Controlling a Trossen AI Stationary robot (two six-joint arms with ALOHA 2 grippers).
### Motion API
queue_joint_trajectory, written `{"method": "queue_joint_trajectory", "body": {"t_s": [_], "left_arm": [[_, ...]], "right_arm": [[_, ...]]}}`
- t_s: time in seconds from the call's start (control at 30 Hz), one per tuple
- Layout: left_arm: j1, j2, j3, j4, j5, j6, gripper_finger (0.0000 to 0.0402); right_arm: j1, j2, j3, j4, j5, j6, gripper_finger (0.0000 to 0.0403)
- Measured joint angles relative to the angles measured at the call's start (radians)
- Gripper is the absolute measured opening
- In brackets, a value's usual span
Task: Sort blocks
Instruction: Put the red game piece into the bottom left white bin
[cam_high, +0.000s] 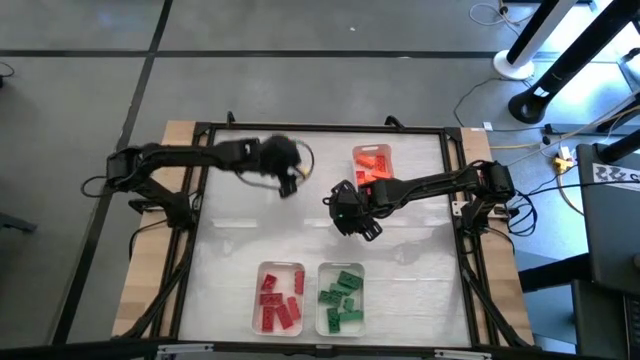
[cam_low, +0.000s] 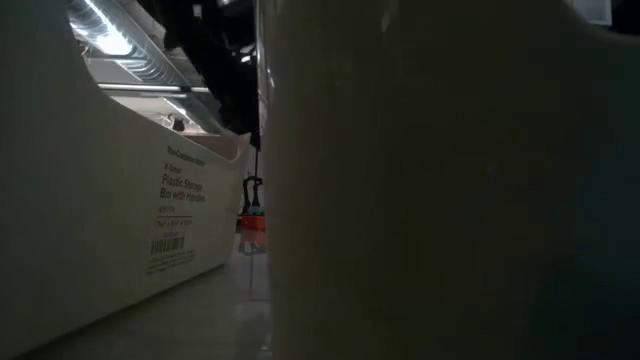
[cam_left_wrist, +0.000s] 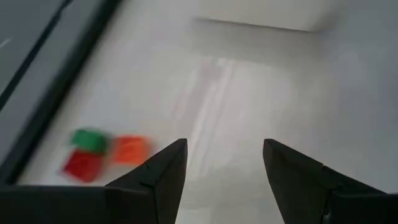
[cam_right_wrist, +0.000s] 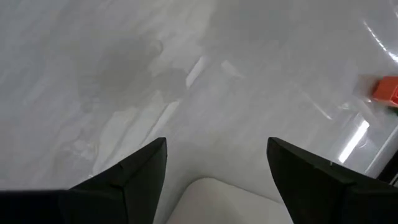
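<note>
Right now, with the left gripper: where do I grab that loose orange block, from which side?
Probably from above, left gripper open: the orange block lies flat. Close across the two sides not facing the green block, which sits right beside it; blur hides any gap.

The white table (cam_high: 230, 260) carries three trays (red blocks (cam_high: 279, 298), green blocks (cam_high: 341, 296), orange blocks (cam_high: 373, 167)).
</note>
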Motion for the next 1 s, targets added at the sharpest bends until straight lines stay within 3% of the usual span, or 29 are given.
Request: {"method": "queue_joint_trajectory", "body": {"t_s": [0.2, 0.4, 0.77, 1.0], "left_arm": [[0.205, 0.000, 0.000, 0.007, -0.002, -0.007, 0.0198], [0.332, 0.052, 0.000, 0.079, 0.005, 0.022, 0.0198], [0.388, 0.204, 0.000, 0.088, 0.032, 0.443, 0.0198], [0.388, 0.273, 0.000, 0.148, 0.033, 0.545, 0.0198]], "right_arm": [[0.000, 0.000, 0.000, 0.022, 0.000, 0.002, 0.0275], [0.000, 0.000, 0.000, 0.073, 0.000, 0.002, 0.0275], [-0.001, 0.000, 0.000, 0.072, -0.001, 0.002, 0.0276], [-0.001, 0.000, 0.000, 0.072, -0.001, 0.002, 0.0275]]}}
